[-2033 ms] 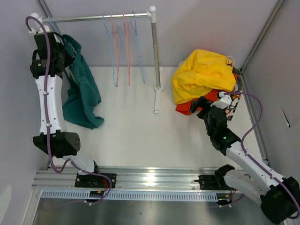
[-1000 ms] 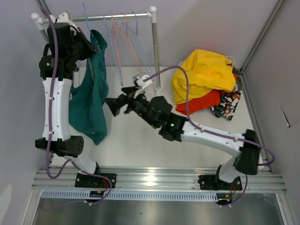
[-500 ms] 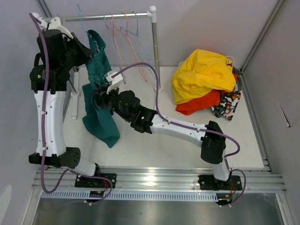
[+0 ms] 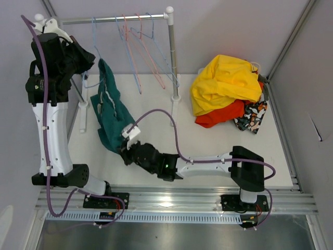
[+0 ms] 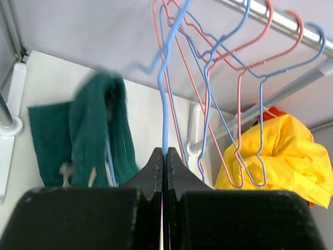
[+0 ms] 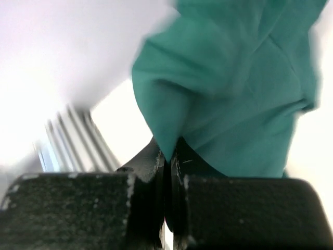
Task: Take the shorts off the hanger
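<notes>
- The left fingers (image 5: 157,164) are pressed together on the wire of the blue hanger (image 5: 165,104), which rises from between them toward the rail (image 4: 119,20)
- The right fingers (image 6: 156,161) are clamped on a lower fold of the teal shorts (image 4: 110,114), low over the desk (image 4: 208,140) near its front edge
- We see the teal shorts stretched on a slant, from beside the left arm's tip down to the right arm's tip
- In the left wrist view a blue wire lies against the teal cloth — we cannot tell whether the garment hangs on it
- The other hangers (image 5: 240,125), pink and blue, are hooked on the rail and tilted
- The yellow shorts (image 4: 226,83) are heaped at the desk's far right, over the red-orange shorts (image 4: 223,119) — the patterned shorts (image 4: 251,117) lie just beside
</notes>
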Available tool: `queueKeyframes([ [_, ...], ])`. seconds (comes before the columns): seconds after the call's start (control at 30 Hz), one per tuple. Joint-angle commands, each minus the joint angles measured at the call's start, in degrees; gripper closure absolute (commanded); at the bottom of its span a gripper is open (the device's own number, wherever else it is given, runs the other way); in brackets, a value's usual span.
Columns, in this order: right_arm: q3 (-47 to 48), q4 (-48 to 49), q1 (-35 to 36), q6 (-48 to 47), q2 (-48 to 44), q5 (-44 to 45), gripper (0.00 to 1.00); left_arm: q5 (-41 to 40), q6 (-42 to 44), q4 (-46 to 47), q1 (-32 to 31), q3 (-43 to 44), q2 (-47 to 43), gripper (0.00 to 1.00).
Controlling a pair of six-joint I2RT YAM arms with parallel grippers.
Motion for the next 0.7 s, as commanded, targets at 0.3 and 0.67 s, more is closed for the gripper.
queueKeyframes([
  [0.3, 16.5, -4.3, -6.1, -2.8, 5.6, 1.8, 1.0, 7.1, -2.5, 9.4, 1.6, -18.7, -16.2, 1.0],
  [0.67, 5.7, -8.7, -10.1, 8.2, 0.9, -4.4, 1.0, 8.7, -3.7, 6.3, 1.5, -18.5, -21.6, 1.0],
])
